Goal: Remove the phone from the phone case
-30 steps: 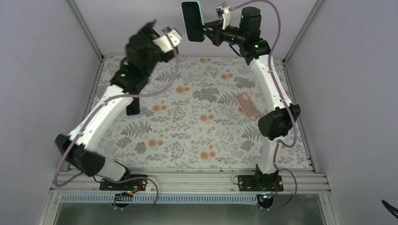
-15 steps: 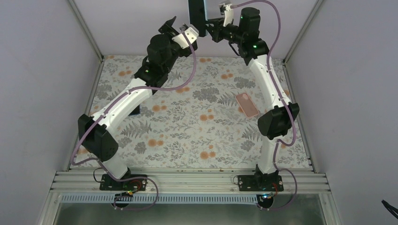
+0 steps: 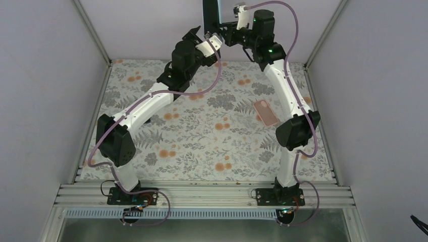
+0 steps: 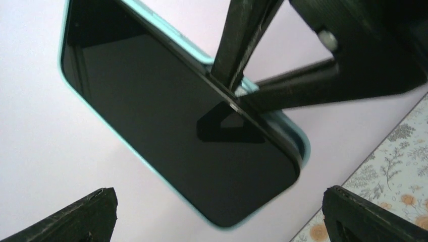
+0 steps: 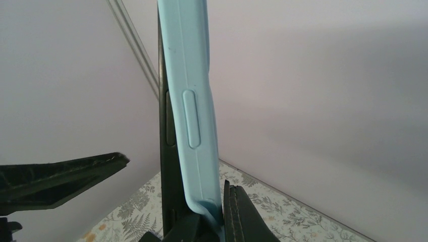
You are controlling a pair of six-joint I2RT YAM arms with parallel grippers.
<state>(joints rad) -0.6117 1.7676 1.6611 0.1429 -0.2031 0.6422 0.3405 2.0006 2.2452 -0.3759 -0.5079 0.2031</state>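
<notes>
left wrist view: the phone (image 4: 176, 131), in its pale blue case (image 5: 194, 101), hangs high at the far edge, pinched by the right gripper (image 5: 212, 224). the left gripper (image 4: 218, 201) gapes wide just short of it; best it centres on the free end before closing.

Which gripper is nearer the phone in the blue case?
Right. The right gripper is shut on the phone's case at one long side; the left gripper is open, facing its screen, not touching.
</notes>
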